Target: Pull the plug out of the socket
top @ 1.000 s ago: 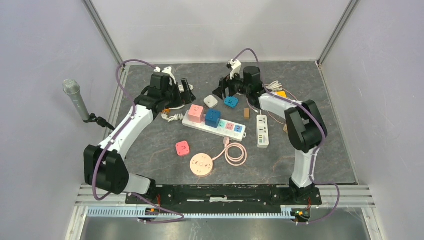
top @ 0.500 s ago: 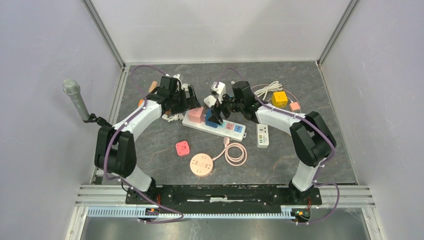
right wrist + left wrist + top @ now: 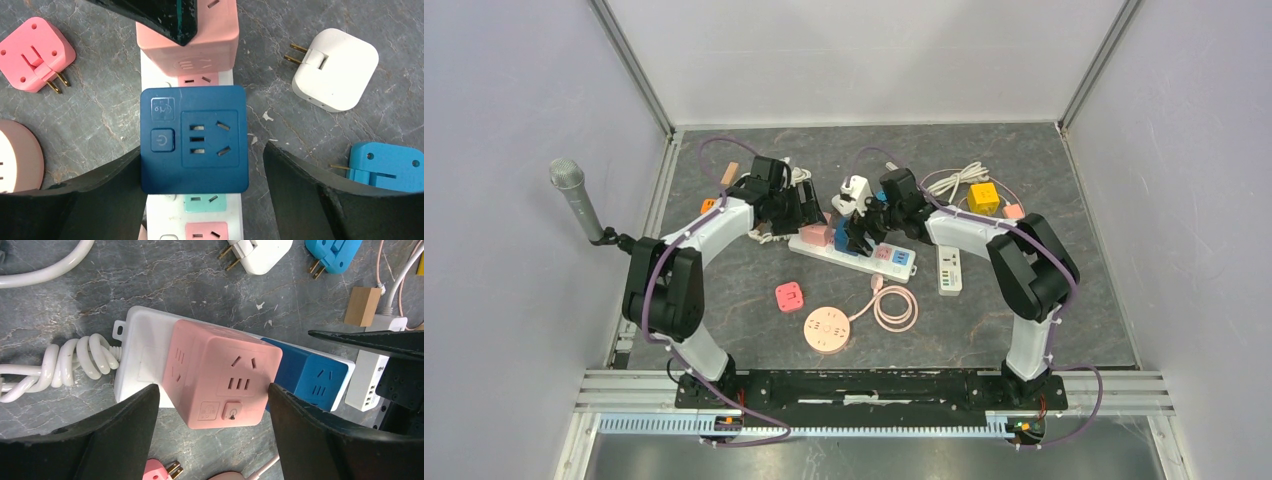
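A white power strip [image 3: 886,258] lies mid-table with a pink cube plug [image 3: 220,372] and a dark blue cube plug [image 3: 194,137] seated in it side by side. My left gripper [image 3: 214,390] is open and straddles the pink cube, one finger [image 3: 125,432] on each side, with small gaps. My right gripper [image 3: 202,150] is open and straddles the blue cube; its left finger [image 3: 107,185] is close against the cube, the right finger stands apart. In the top view the left gripper [image 3: 809,215] and the right gripper [image 3: 856,232] nearly meet over the strip.
Loose around the strip are a white adapter [image 3: 334,70], a light blue adapter [image 3: 385,167], a pink adapter [image 3: 36,54] and a coiled white cable [image 3: 75,362]. A round pink socket [image 3: 827,329], a second white strip [image 3: 949,268], a yellow cube [image 3: 983,197] and a microphone [image 3: 574,195] also show.
Both arms have swung inward and down onto the strip. The left gripper has come over the pink cube, the right gripper over the blue cube.
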`<state>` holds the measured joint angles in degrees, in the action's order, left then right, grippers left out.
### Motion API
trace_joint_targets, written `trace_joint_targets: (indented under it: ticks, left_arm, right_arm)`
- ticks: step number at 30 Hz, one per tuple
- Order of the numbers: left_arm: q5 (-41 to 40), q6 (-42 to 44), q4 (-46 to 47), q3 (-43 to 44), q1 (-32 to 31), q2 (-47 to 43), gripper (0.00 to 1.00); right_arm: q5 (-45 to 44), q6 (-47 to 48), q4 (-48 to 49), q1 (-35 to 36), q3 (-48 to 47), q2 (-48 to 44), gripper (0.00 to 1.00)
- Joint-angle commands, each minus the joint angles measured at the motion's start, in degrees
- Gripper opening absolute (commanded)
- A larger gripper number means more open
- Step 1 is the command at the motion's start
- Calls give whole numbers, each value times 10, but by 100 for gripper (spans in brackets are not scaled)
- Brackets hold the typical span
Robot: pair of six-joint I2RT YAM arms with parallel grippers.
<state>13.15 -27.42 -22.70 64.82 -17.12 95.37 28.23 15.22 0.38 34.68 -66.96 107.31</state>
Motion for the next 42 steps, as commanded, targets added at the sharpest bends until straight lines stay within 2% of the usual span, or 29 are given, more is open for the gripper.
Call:
trace_joint_targets:
  ticks: [1, 6, 10, 17, 19, 23, 29, 33, 35, 40, 42]
  left_arm:
    - [15, -12, -9, 20, -2, 13, 83]
    - [10, -11, -14, 16, -2, 19, 76]
    - [2, -12, -19, 11, -2, 21, 70]
    - [-53, 3, -64, 7, -7, 20, 63]
    - [-55, 9, -64, -1, -11, 18, 62]
    - [-59, 13, -64, -10, -13, 20, 60]
    - [-73, 17, -67, -23, -15, 22, 55]
    - [-93, 23, -69, -33, -17, 21, 53]
    - [-96, 24, -69, -38, -18, 22, 51]
    - [-101, 18, -69, -51, -21, 18, 48]
    - [-105, 17, -69, -54, -22, 18, 47]
  right_arm:
    - [-5, 24, -18, 6, -44, 12, 83]
    - [5, 21, -8, 10, -47, 20, 78]
    - [5, 24, -8, 15, -54, 30, 69]
    - [-50, 57, 45, 29, -2, -16, 20]
    - [-63, 60, 45, 29, 1, -20, 2]
    - [-66, 53, 44, 29, -4, -17, 0]
    - [-5, -1, 44, 28, -26, -3, 0]
    - [38, -43, 78, 25, -22, 0, 0]
    - [18, -33, 81, 30, -16, -2, 0]
    - [-122, 60, 55, 60, 4, -17, 0]
    - [-137, 67, 49, 61, 5, -19, 0]
